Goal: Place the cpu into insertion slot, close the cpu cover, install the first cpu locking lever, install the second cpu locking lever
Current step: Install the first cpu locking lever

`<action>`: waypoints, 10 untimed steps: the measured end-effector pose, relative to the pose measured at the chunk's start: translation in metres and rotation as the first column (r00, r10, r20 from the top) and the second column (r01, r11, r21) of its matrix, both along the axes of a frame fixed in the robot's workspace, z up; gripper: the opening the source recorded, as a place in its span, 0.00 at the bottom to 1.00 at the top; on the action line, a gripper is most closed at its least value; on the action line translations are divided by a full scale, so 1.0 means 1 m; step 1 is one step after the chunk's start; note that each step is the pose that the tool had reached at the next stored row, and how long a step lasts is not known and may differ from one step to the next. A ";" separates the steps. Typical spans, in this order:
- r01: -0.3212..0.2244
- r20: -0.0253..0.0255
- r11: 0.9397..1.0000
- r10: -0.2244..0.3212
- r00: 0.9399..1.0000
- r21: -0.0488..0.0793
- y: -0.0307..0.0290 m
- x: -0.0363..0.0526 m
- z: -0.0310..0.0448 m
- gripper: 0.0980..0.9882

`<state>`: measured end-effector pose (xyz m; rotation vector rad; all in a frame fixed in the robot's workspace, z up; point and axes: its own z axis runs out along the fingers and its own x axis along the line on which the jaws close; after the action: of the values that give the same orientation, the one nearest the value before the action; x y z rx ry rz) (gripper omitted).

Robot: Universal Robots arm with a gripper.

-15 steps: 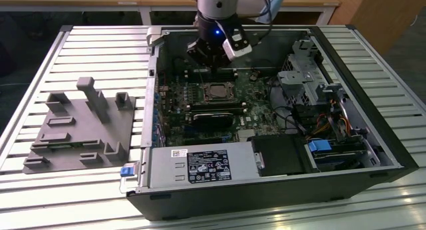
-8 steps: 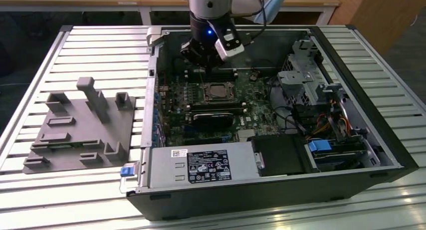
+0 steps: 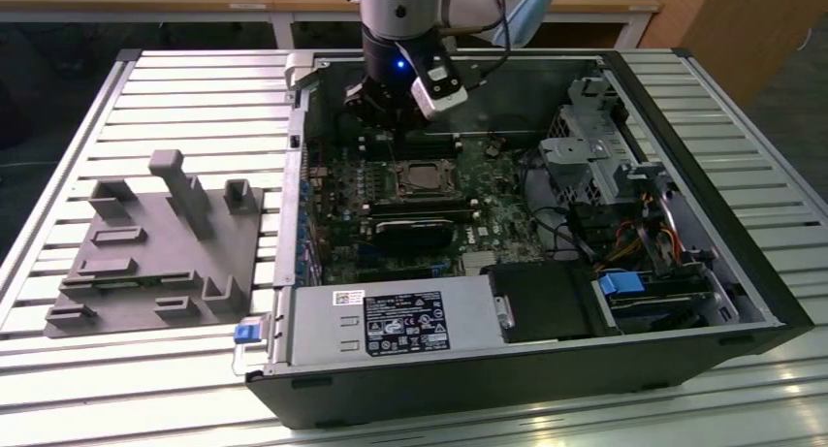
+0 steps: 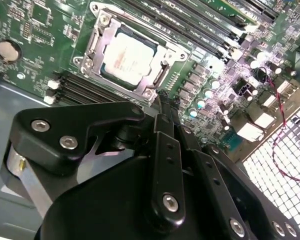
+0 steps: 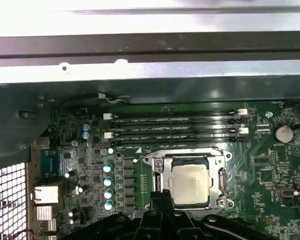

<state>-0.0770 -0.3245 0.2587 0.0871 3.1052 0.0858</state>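
Gripper (image 4: 162,104) jaws are pinched narrow with nothing between them. The cpu (image 5: 190,182) is seated in its slot on the board (image 5: 270,170), with the cover (image 5: 187,159) lying flat around it; I can't tell if either lever is latched. The fingertips hang at the cover's edge, near its corner on the side toward the rear ports (image 5: 45,195), so the chip lies just ahead of the jaws.

Exterior view looks down; both wrist views near the cpu (image 5: 190,182).
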 end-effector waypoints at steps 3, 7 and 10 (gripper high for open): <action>-0.004 0.000 1.000 0.004 1.000 0.000 0.0008 -0.0030 -0.0014 0.01; -0.008 0.000 1.000 0.008 1.000 0.000 0.0029 -0.0082 -0.0021 0.01; -0.008 0.000 1.000 0.008 1.000 0.002 0.0033 -0.0094 -0.0026 0.01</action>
<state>-0.0864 -0.3212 0.2562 0.0755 3.1057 0.0887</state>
